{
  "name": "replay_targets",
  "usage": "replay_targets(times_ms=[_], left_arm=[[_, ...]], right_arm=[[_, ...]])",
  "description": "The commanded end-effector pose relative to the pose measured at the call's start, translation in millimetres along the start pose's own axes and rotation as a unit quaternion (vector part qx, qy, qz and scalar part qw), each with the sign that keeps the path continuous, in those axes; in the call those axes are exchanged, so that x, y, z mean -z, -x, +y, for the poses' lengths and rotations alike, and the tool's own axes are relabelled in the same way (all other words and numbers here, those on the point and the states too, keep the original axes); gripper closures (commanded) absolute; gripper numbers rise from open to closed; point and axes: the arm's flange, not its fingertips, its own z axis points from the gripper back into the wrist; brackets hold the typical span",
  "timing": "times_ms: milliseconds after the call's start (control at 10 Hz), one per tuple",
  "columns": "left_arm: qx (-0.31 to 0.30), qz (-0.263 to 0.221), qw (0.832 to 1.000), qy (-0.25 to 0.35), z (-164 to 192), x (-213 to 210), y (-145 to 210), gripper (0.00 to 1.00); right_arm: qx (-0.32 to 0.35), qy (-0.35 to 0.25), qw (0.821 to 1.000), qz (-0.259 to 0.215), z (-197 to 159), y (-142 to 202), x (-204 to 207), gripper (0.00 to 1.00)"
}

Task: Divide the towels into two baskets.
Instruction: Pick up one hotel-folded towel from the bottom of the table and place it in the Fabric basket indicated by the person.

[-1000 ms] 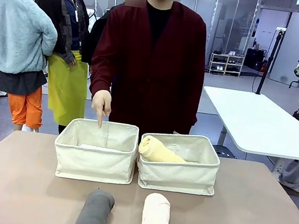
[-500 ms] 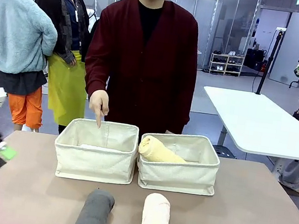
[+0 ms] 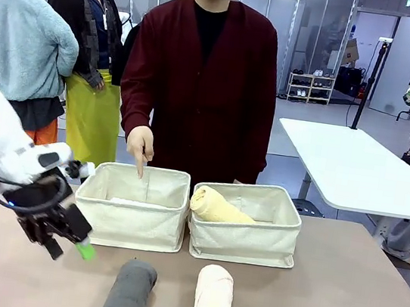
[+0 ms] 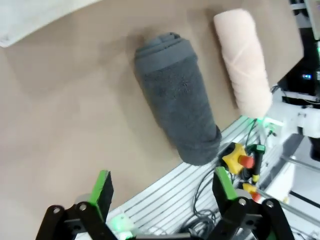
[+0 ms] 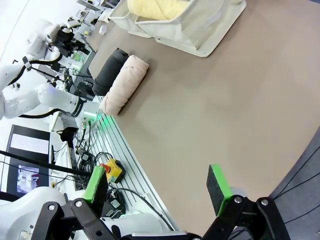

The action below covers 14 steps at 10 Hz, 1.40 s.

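Left gripper (image 3: 69, 249), fingers wide and empty, is poised lower left near dark grey towel (image 3: 129, 292), presumably for pickup; centre-left basket (image 3: 130, 227) is indicated by person's hand (image 3: 140, 144).

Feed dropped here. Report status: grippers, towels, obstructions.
Left gripper open, near dark grey towel. Right gripper open, empty. Cream towel on table; yellow towel in right basket. Person's hand pointing into left basket.

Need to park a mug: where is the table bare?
Bare table runs right of the cream towel and the right basket to the edge. Crowded: the left basket stands right beside it, the grey towel lies near the cream one, and the left gripper hangs left of it.
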Motion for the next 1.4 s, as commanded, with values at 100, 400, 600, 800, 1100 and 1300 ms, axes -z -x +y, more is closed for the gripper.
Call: replay_targets(times_ms=[100, 400, 600, 800, 1100, 1300], left_arm=[[-0.036, -0.004, 0.999, -0.013, -7.8, 60.8, 24.3, 0.00], [-0.045, -0.008, 0.999, 0.006, -16.3, 90.2, 23.0, 0.00], [-0.052, -0.002, 0.999, 0.011, -20.9, 103.4, 23.2, 0.00], [-0.053, -0.022, 0.998, 0.009, -20.3, 116.4, 19.2, 0.00], [-0.072, -0.033, 0.997, 0.024, -22.8, 134.3, 17.0, 0.00], [-0.072, -0.018, 0.997, 0.023, -22.6, 142.0, 19.4, 0.00]], right_arm=[[0.001, 0.009, 1.000, 0.004, 4.4, 3.4, 1.8, 0.00], [0.001, 0.009, 1.000, 0.004, 4.4, 3.4, 1.8, 0.00], [0.001, 0.009, 1.000, 0.004, 4.4, 3.4, 1.8, 0.00], [0.001, 0.009, 1.000, 0.004, 4.4, 3.4, 1.8, 0.00], [0.001, 0.009, 1.000, 0.004, 4.4, 3.4, 1.8, 0.00], [0.001, 0.009, 1.000, 0.004, 4.4, 3.4, 1.8, 0.00]])
